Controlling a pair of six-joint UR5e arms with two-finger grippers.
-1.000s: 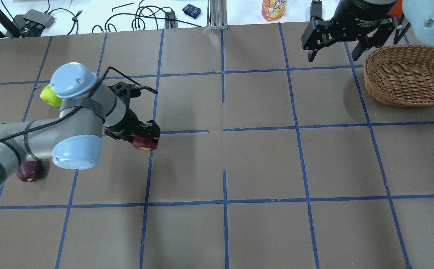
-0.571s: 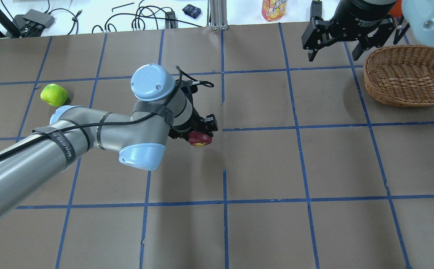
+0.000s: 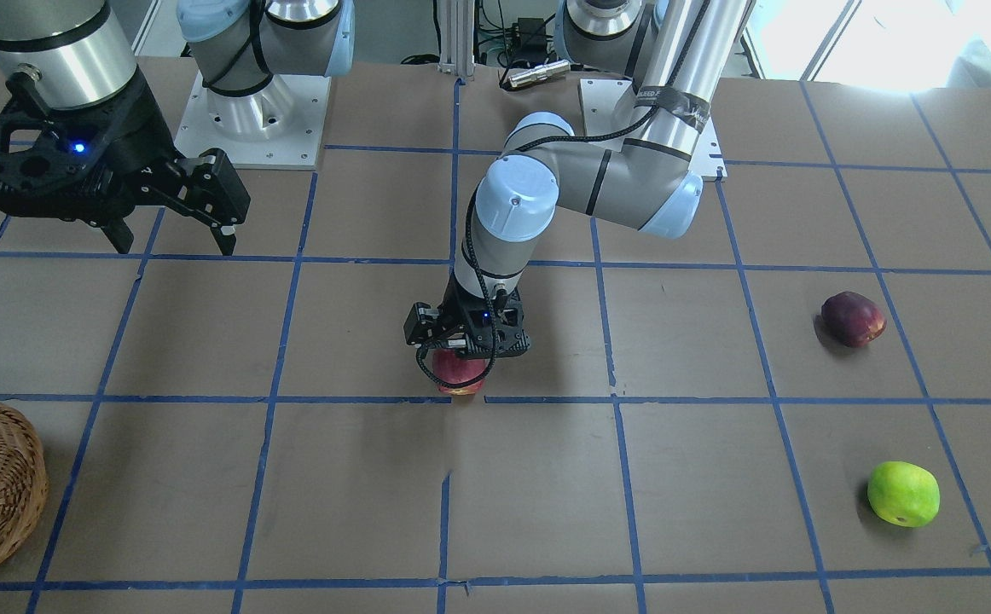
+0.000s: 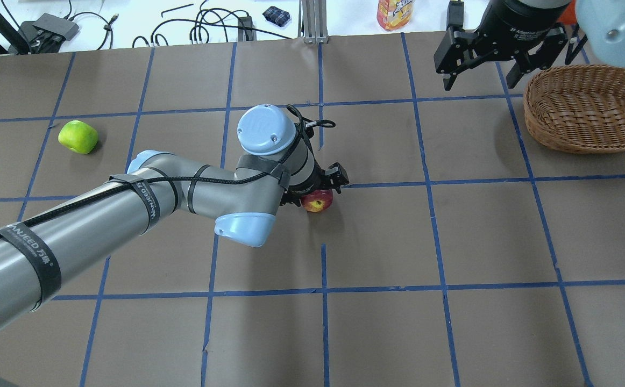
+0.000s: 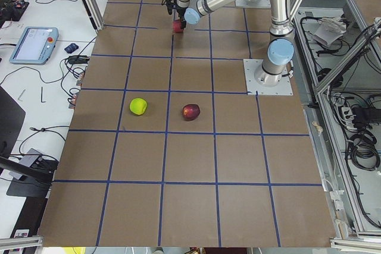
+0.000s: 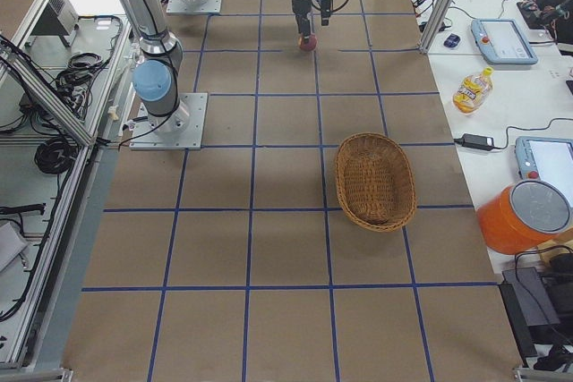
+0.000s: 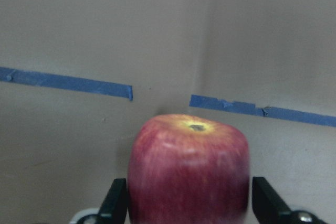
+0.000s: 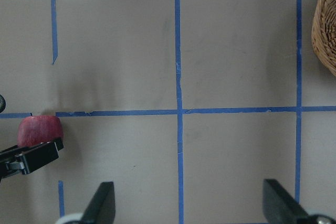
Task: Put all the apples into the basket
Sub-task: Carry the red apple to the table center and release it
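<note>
My left gripper point(image 4: 320, 192) is opening around the red apple point(image 4: 317, 201) with a yellowish top point(image 7: 189, 169), low over the table's middle point(image 3: 460, 375). I cannot tell whether the apple touches the table. The lime green apple point(image 4: 78, 136) lies at the far left point(image 3: 903, 494). The dark maroon apple point(image 3: 852, 318) lies nearer the robot point(image 5: 191, 112); my left arm hides it in the overhead view. The wicker basket point(image 4: 560, 137) stands at the far right with nothing in it point(image 6: 374, 181). My right gripper point(image 4: 479, 80) hangs open and empty just left of the basket point(image 8: 191, 208).
A yellow drink bottle point(image 4: 395, 13), cables and small gear lie on the white bench beyond the table's far edge. An orange bucket point(image 6: 524, 216) and tablets stand off the table on the operators' side. Blue tape marks a grid on the brown table point(image 4: 377, 236).
My left arm has swung to the right with the red apple held, from the table's left part to its middle. It uncovered the green apple. The right gripper has not moved.
</note>
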